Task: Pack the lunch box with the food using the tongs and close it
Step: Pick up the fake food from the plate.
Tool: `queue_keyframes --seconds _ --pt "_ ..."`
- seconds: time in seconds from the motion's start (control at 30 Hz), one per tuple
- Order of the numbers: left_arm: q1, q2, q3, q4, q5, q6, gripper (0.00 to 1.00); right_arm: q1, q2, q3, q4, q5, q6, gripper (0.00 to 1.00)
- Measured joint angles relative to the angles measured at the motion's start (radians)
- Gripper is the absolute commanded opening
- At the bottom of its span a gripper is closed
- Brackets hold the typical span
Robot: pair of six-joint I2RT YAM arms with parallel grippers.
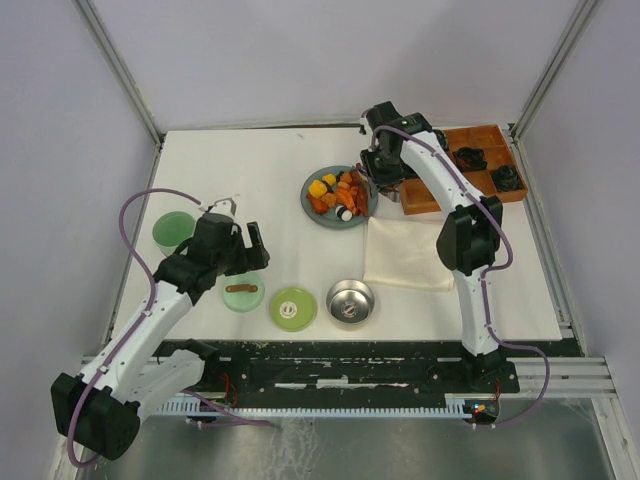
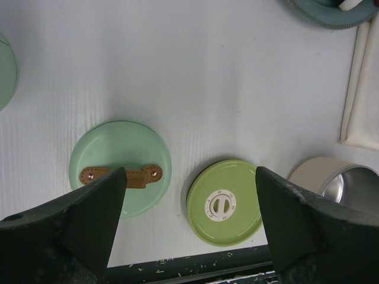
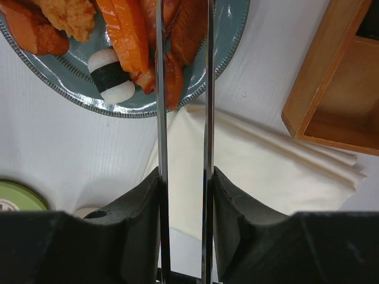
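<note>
My right gripper (image 3: 185,177) is shut on the silver tongs (image 3: 160,89), one arm pressed against each finger. The two arms run up over the grey-blue plate (image 3: 231,35) and its food (image 3: 127,35); their tips leave the frame at the top. A red-brown piece (image 3: 183,29) lies between the arms, a black-and-white roll (image 3: 109,76) to their left. My left gripper (image 2: 189,177) hangs open above the mint lid with the brown handle (image 2: 118,163) and the lime-green lid (image 2: 225,201). The steel bowl (image 1: 351,300) and the mint canister (image 1: 175,232) stand open.
A folded cream cloth (image 1: 408,252) lies to the right of the plate and the bowl. The compartmented wooden tray (image 1: 470,165) with dark objects sits at the back right, close to my right wrist. The table's near edge (image 2: 195,260) runs just below the lids.
</note>
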State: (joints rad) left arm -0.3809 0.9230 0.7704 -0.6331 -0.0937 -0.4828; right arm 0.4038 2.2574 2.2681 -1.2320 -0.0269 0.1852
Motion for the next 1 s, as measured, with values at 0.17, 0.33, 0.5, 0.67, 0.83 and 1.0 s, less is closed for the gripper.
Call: queue_keyframes --seconds 0.17,0.33,0.5,0.67,0.83,1.0 --pt "0.0 0.0 0.0 0.0 0.0 0.0 0.95 -0.009 -0.023 0.0 0.0 -0.004 0.001 0.46" --pt "0.0 0.0 0.0 0.0 0.0 0.0 0.95 -0.023 -0.037 0.001 0.002 -0.006 0.008 0.5" --pt "0.0 0.0 0.0 0.0 0.0 0.0 0.95 -0.042 -0.037 0.003 0.004 -0.007 0.028 0.51" --pt "0.0 0.001 0.0 0.0 0.0 0.0 0.95 -0.057 -0.032 0.023 0.023 -0.021 0.081 0.51" --pt "0.0 0.008 0.0 0.0 0.0 0.0 0.95 -0.06 0.012 0.081 0.071 -0.037 0.142 0.5" --pt "0.0 0.008 0.0 0.0 0.0 0.0 0.95 -0.06 0.092 0.142 0.102 -0.063 0.195 0.48"
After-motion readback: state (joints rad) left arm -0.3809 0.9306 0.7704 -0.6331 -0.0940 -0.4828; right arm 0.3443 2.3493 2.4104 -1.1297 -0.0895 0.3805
